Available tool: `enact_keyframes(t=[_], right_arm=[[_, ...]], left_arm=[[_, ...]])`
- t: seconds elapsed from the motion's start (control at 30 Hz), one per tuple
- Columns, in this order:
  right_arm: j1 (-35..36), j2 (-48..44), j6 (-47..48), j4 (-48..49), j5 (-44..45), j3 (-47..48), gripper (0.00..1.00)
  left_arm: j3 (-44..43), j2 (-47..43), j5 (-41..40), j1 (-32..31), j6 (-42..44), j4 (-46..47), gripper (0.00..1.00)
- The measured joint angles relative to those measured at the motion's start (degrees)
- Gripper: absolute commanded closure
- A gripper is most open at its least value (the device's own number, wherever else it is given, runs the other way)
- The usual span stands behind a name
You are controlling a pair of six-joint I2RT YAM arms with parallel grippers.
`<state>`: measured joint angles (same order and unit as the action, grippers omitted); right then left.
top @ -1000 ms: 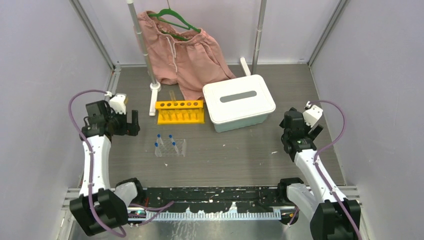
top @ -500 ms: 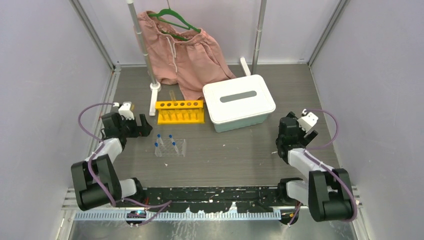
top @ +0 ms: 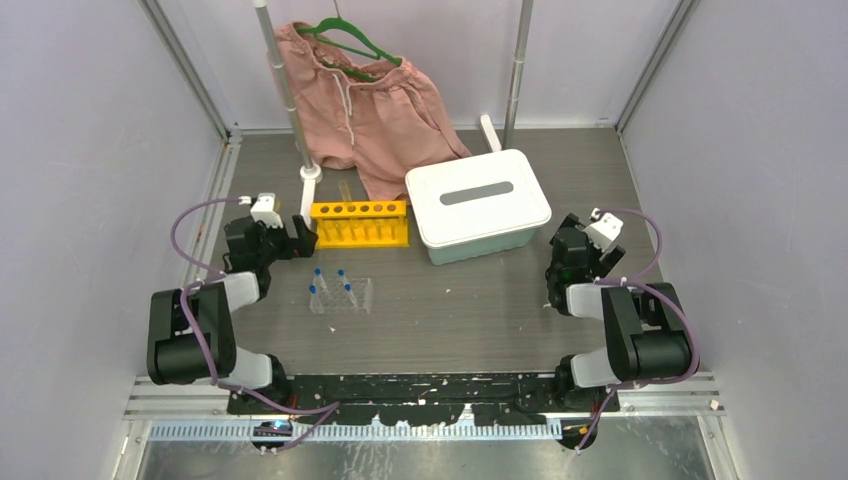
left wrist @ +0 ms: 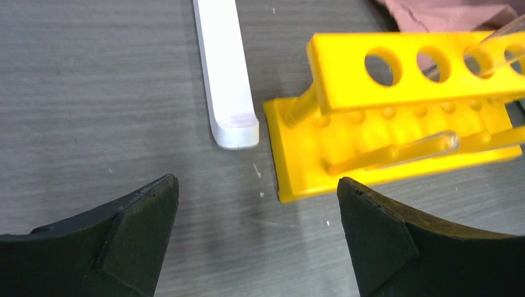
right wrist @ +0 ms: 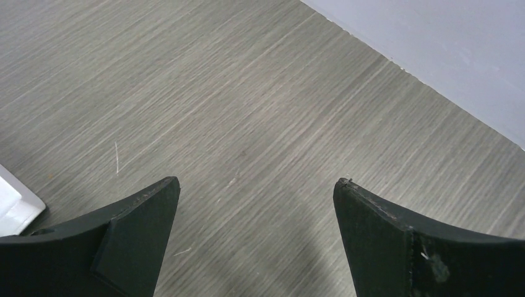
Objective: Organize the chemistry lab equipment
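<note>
Judging by how things lay, the sorting looked largely done: four small clear blue-capped vials [top: 330, 284] stood in the clear plastic rack [top: 352, 297] at mid-table, and a clear glass tube [left wrist: 421, 147] leaned through a hole of the yellow plastic test-tube rack [top: 360, 222] just beyond it. The tube sat tilted, not upright, so straightening it may have remained. No loose glassware showed on the grey wood-grain table [top: 470, 310], and what the lidded white box [top: 478, 205] held could not be seen. The left gripper [left wrist: 257, 185] was spread wide and empty just short of the yellow rack's left end; the right gripper [right wrist: 257, 185] gaped wide over bare table to the right of the box. Compared with a second earlier, both grippers had come down closer to the table, the left gripper had shifted right toward the yellow rack, and the racks and box had not moved.
</note>
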<state>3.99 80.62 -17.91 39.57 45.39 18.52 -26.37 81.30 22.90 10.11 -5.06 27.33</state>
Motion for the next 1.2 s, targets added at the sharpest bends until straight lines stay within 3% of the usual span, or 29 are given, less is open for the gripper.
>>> enact_keyframes(t=[0.4, 0.63, 1.2], right_arm=[[-0.1, 2.3, 2.8, 8.7, -3.3, -0.6, 0.00], [0.0, 7.6, 6.7, 17.5, -12.1, -2.6, 0.00], [-2.2, 9.7, 7.6, 14.8, -19.0, -0.3, 0.00]], left_arm=[[9.7, 8.0, -11.9, -8.2, 1.6, 24.7, 0.00], [7.3, 8.1, -17.0, -9.7, 2.5, 23.9, 0.00], [5.9, 8.1, -18.8, -9.7, 2.6, 23.2, 0.00]])
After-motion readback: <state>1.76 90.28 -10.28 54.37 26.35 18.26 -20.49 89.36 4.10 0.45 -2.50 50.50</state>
